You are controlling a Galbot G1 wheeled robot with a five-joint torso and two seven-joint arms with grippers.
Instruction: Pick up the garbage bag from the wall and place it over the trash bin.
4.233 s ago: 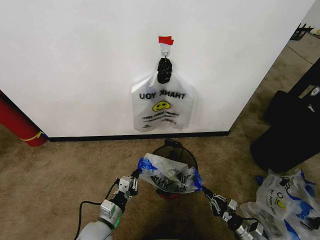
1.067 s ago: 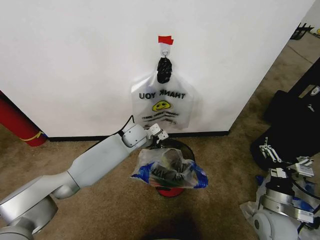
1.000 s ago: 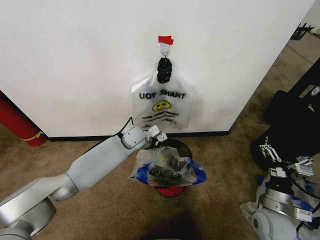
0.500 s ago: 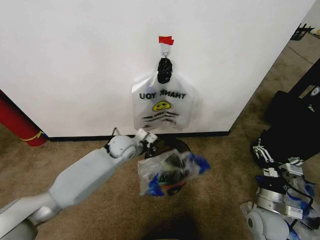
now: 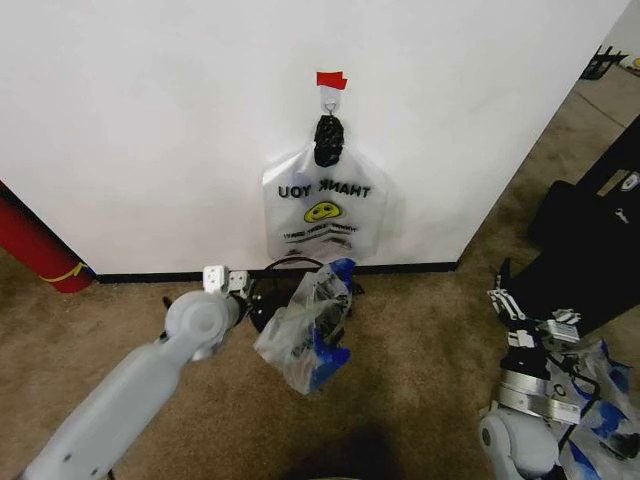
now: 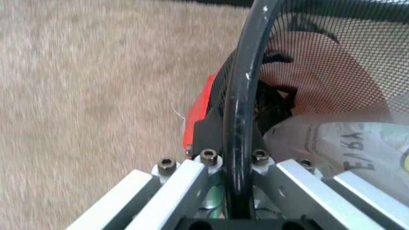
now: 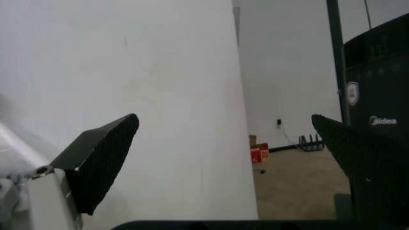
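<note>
The trash bin (image 5: 262, 308) is tipped toward the wall (image 5: 150, 120). My left gripper (image 5: 243, 289) is shut on its black rim. In the left wrist view the rim (image 6: 242, 96) runs between the gripper's (image 6: 233, 191) fingers, with the red base (image 6: 197, 108) and mesh beside it. The garbage bag (image 5: 300, 335), whitish with blue handle tips, hangs crumpled off the bin's mouth onto the carpet; part of it (image 6: 345, 143) shows through the mesh. My right gripper (image 5: 508, 300) stands open and empty, pointing up at the far right, its fingers (image 7: 102, 153) spread before the white wall.
A similar bag (image 5: 322, 210) with mirrored lettering hangs from a hook under red tape (image 5: 331, 79). A red cylinder (image 5: 35, 250) leans at the left. A large black case (image 5: 590, 230) and a bundle of bags (image 5: 600, 400) crowd the right.
The bin stood upright with the bag draped on it; my left gripper has since dragged it left and tipped it, and the bag has slid down. The right arm has drawn back to the right.
</note>
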